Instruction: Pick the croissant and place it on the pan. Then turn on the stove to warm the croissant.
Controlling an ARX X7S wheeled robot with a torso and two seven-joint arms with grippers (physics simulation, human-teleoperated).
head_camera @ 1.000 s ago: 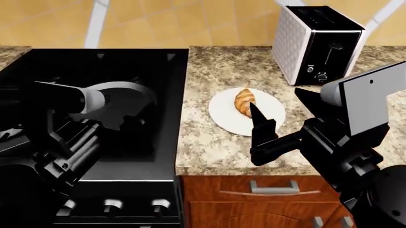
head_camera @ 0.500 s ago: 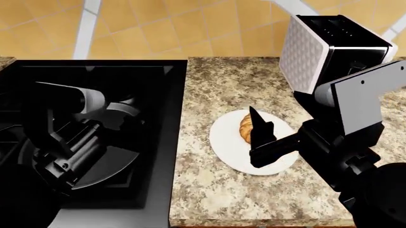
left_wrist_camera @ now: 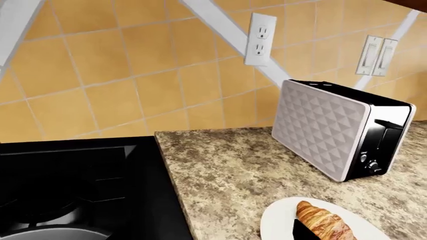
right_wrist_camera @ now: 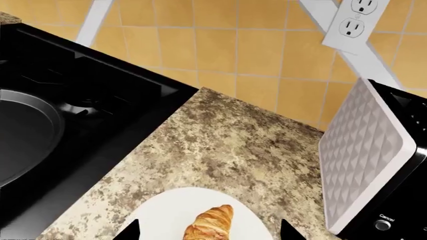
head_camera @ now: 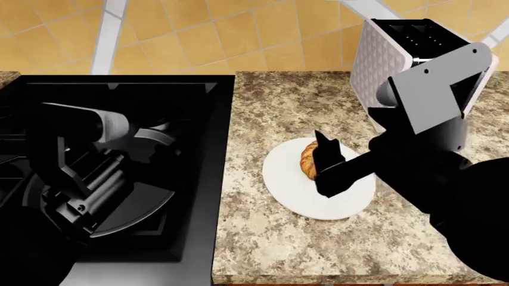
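Note:
The golden-brown croissant (head_camera: 306, 156) lies on a round white plate (head_camera: 306, 199) on the granite counter. My right gripper (head_camera: 326, 170) hovers just above it; one dark finger hides part of the pastry. In the right wrist view the croissant (right_wrist_camera: 211, 224) sits between the two fingertips (right_wrist_camera: 133, 231), which stand wide apart, so the gripper (right_wrist_camera: 210, 236) is open. The black pan (head_camera: 133, 207) sits on the glossy black stove (head_camera: 199, 113), mostly hidden under my left arm. The pan also shows in the right wrist view (right_wrist_camera: 20, 135). My left gripper's fingertips show apart at the bottom edge of the left wrist view. The left wrist view shows the croissant (left_wrist_camera: 325, 223).
A white quilted toaster (head_camera: 390, 47) stands at the back right of the counter, close behind my right forearm; it also shows in the right wrist view (right_wrist_camera: 363, 165). A tiled wall with outlets (right_wrist_camera: 363, 20) runs behind. The stove knobs are out of view.
The head view has shifted forward, dropping the knobs and drawers from view. My right arm has lifted its elbow and brought the gripper down over the croissant. The left arm has stayed over the pan.

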